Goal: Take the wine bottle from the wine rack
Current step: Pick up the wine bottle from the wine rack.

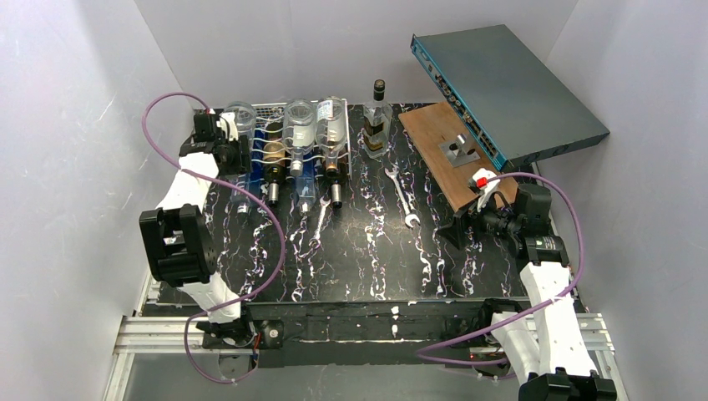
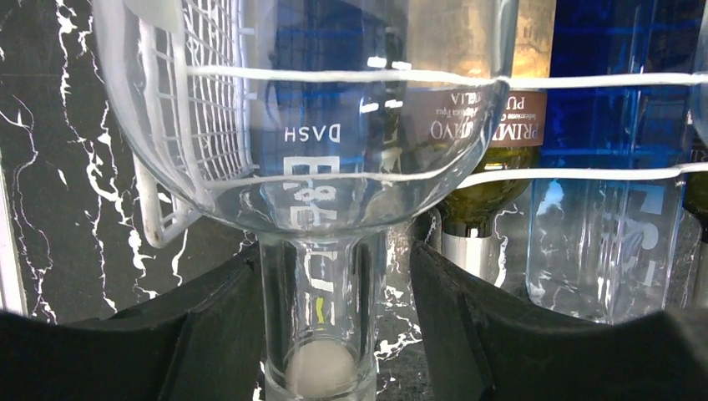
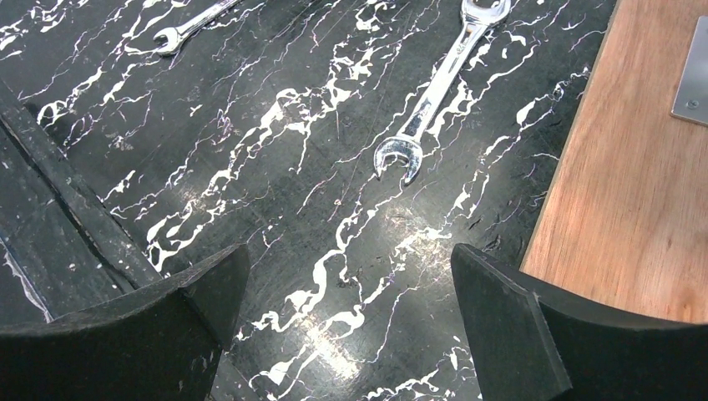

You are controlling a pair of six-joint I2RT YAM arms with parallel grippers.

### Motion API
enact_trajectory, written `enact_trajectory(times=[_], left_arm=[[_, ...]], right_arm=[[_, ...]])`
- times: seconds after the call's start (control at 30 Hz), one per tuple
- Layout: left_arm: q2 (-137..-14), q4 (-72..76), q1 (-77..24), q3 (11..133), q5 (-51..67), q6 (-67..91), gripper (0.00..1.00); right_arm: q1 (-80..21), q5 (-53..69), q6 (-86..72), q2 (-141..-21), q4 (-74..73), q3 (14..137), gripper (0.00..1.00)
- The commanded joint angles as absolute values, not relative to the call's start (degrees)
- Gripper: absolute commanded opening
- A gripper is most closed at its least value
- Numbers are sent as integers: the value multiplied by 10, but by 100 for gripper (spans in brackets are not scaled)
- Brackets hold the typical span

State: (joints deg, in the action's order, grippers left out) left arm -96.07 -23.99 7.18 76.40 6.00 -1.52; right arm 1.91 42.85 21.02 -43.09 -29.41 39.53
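Observation:
The wine rack (image 1: 294,107), a silver-white wire basket, lies at the back left of the table with several bottles in it. Its leftmost bottle is a clear glass wine bottle (image 1: 240,117), neck toward me. In the left wrist view that bottle (image 2: 317,167) fills the frame on top of the rack's wires (image 2: 209,125), and its neck runs down between my fingers. My left gripper (image 2: 334,267) (image 1: 238,159) straddles the neck: the left finger touches the glass, the right finger stands a small gap off. My right gripper (image 3: 351,276) (image 1: 461,227) is open and empty over the table.
A green bottle with a brown label (image 2: 493,125) and a clear bluish one (image 2: 609,209) lie beside the clear bottle. An upright bottle (image 1: 377,121), a wooden board (image 1: 455,154), a wrench (image 1: 402,196) (image 1: 320,221) and a tilted blue-grey box (image 1: 509,83) are on the right; another wrench lies in front of the rack.

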Motion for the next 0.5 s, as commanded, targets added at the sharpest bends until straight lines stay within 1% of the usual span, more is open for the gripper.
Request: enact_trajectory(times=[0.0,0.3,0.37,0.47], left_arm=[[-962,-239,76,791,73,-19,58],[-971,-250,78,812,83,-9,59],[-973,-252,78,813,82,-9,58],[-977,-252,79,813,83,-8,53]], right_arm=[[24,441,213,-431,-277,404,100],[25,441,213,-432,-278,405,100],[25,441,213,-432,-278,405,100],[25,441,213,-432,-278,405,100]])
